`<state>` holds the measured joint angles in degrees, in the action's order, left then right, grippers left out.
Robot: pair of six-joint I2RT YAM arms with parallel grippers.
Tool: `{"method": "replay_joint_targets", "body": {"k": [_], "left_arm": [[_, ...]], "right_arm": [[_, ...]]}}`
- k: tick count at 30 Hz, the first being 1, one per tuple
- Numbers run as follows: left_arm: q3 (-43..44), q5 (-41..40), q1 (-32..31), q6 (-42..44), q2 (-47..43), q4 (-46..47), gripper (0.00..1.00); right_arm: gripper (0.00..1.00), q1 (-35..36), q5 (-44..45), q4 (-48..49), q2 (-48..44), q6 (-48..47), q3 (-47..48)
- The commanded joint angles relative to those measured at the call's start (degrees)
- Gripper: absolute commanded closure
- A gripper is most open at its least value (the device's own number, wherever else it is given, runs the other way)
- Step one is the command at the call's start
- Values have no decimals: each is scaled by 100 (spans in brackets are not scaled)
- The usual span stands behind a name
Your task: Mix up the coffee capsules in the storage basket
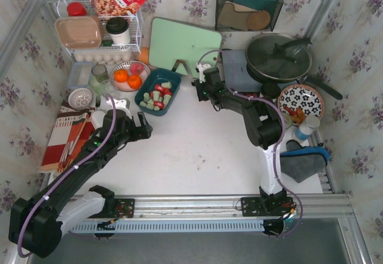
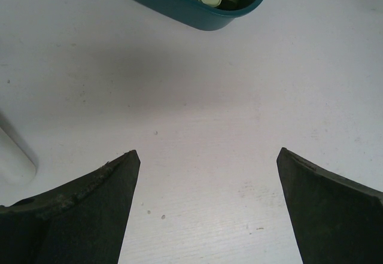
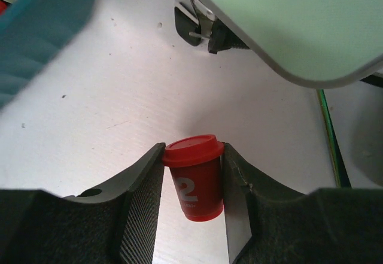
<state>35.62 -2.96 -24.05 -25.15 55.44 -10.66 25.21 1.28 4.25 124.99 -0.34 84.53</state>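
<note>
The white surface (image 1: 197, 156), faintly scuffed, sat between walls (image 1: 359, 66) papered in a purple floral print. Toward its far left, the teal storage basket (image 1: 177, 84) held red and pale green coffee capsules (image 1: 157, 95). It stood just right of some oranges (image 1: 122, 76) and nearer than a white wire rack (image 1: 139, 33). The right end effector (image 3: 192, 151), just right of the basket by the near edge of a pale green cutting board (image 1: 182, 45), pinched 1 red capsule (image 3: 194, 183) upright between its fingers. The left end effector (image 2: 206, 159) hovered on the basket's near side, spread wide and holding nothing.
</note>
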Motion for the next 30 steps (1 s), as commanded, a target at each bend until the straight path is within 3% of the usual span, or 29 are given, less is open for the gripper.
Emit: {"method": "replay_joint_targets", "body": {"k": [1,11,15,25,30], "left_arm": [[53,59,-3,-27,-22,-12,1],[36,35,-3,-43,-149,-51,0],[3,-59,-3,-72,-303,-86,1],[-207,-93,-3,-179,-827,0,1],[-176,-108,-3,-157,-783,-44,1]], "right_arm": [[94,51,-172,136,-258,104,-37],[95,513,-330,461,-816,361,-101],[95,1031,-376,860,-827,456,-8],[94,1559,-336,1580,562,1174,1502],[94,1719,-269,1331,1393,1316,2619]]}}
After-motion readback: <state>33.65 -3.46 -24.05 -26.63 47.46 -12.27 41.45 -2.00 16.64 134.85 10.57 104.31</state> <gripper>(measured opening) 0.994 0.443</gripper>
